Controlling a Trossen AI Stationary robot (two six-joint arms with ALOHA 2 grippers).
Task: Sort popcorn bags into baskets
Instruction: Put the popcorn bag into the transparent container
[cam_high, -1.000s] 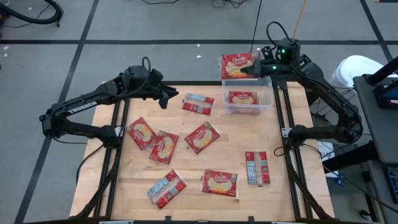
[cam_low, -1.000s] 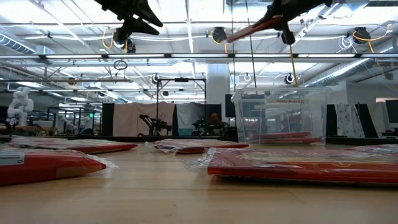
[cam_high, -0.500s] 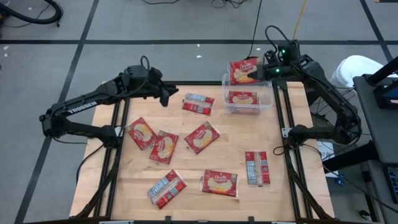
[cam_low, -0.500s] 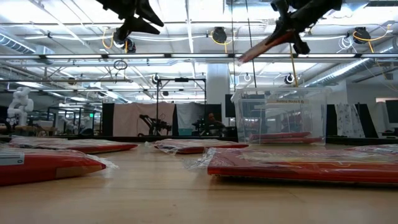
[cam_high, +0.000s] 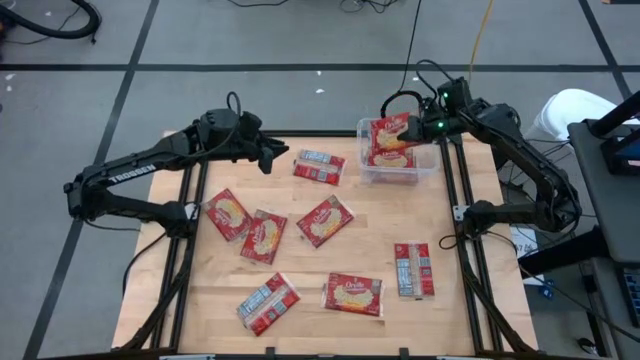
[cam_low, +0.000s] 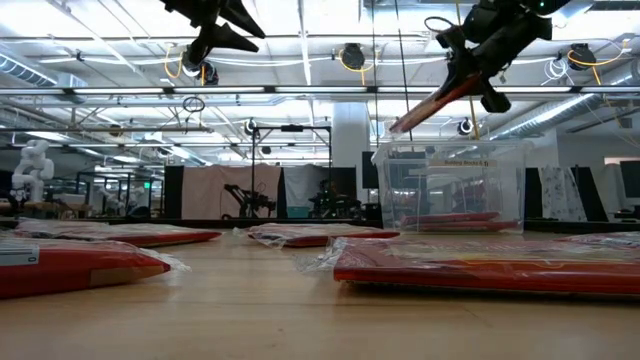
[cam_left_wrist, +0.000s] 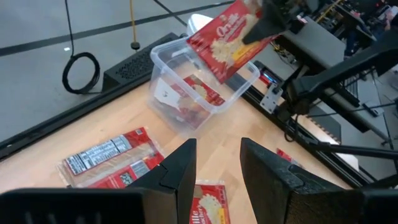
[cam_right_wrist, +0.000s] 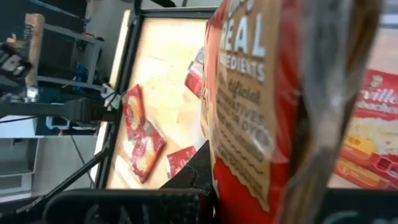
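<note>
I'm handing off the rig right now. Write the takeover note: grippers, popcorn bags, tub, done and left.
Right gripper: shut on a popcorn bag, held tilted over the clear tub at the table's far right corner.
Left gripper: open, empty, hovering near the far left edge.
Done: two bags in the tub.
Left: release the held bag, then sort seven bags on the table, such as the nearest one.

right arm: reaches from the worktop's right side to its far right corner, wrist bent down
right tool (cam_high: 420, 127): raised, 2 fingers clamped on a popcorn bag (cam_high: 389, 132), bag tilted
left arm: stretched along the far left edge, elbow out left
left tool (cam_high: 275, 157): raised off the worktop, fingers (cam_left_wrist: 177, 171) parted, nothing between them
</note>
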